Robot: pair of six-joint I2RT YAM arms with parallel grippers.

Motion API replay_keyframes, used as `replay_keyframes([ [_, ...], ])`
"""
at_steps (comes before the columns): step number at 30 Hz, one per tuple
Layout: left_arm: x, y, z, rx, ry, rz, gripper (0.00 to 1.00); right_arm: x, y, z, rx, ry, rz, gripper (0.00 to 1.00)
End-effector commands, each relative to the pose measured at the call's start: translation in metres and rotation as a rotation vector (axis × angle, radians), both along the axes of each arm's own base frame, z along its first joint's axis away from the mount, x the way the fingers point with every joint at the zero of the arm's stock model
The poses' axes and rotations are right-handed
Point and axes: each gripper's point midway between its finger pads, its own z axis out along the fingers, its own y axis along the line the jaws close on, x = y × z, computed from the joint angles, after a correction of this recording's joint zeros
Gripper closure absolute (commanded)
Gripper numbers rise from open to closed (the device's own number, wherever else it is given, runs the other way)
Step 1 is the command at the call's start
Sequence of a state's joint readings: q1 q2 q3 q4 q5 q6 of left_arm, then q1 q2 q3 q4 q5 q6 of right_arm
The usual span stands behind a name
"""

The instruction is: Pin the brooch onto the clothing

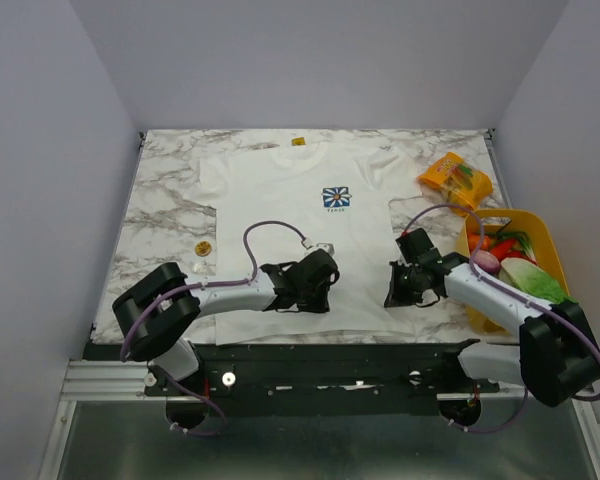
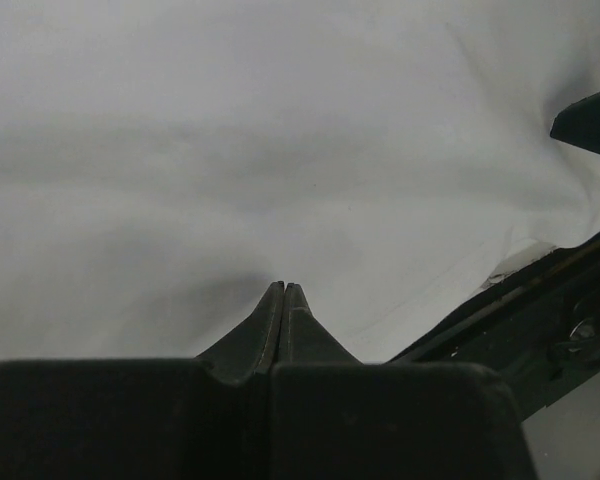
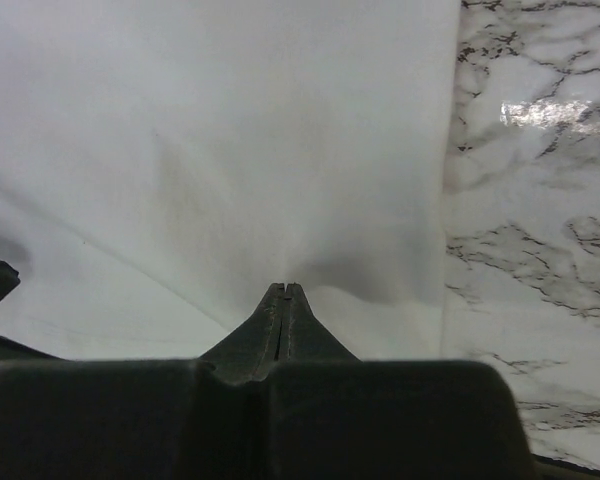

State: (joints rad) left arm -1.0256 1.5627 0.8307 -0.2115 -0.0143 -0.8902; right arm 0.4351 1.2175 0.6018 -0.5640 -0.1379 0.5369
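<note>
The clothing is a white T-shirt lying flat on the marble table, with a blue, white and yellow flower emblem on its chest. The brooch is a tiny round gold piece on the marble, left of the shirt. My left gripper is shut and empty, low over the shirt's lower part; the wrist view shows its tips over plain white cloth. My right gripper is shut at the shirt's lower right edge, its tips against the cloth beside bare marble.
An orange snack packet lies at the back right. A yellow basket with vegetables stands at the right edge. A small yellow bit sits above the collar. A small white bit lies near the brooch. Grey walls enclose the table.
</note>
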Motion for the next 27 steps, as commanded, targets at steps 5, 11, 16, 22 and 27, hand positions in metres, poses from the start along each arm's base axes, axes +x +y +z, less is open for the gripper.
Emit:
replay_keyframes([
  [5, -0.012, 0.004, -0.024, 0.061, 0.031, 0.003, 1.0, -0.02, 0.01, -0.022, -0.081, 0.074, 0.031, 1.0],
  [11, -0.03, 0.025, -0.038, 0.114, 0.083, -0.011, 1.0, -0.037, 0.009, -0.025, -0.141, 0.115, 0.064, 1.0],
  [16, -0.048, 0.035, -0.038, 0.149, 0.111, -0.02, 1.0, -0.045, 0.006, -0.018, -0.15, 0.13, 0.071, 1.0],
  [22, -0.065, 0.048, -0.038, 0.177, 0.126, -0.021, 1.0, -0.05, -0.003, -0.009, -0.189, 0.129, 0.066, 1.0],
  [27, -0.059, 0.054, -0.031, 0.194, 0.078, -0.002, 1.0, -0.048, 0.001, 0.001, -0.178, 0.114, 0.076, 1.0],
])
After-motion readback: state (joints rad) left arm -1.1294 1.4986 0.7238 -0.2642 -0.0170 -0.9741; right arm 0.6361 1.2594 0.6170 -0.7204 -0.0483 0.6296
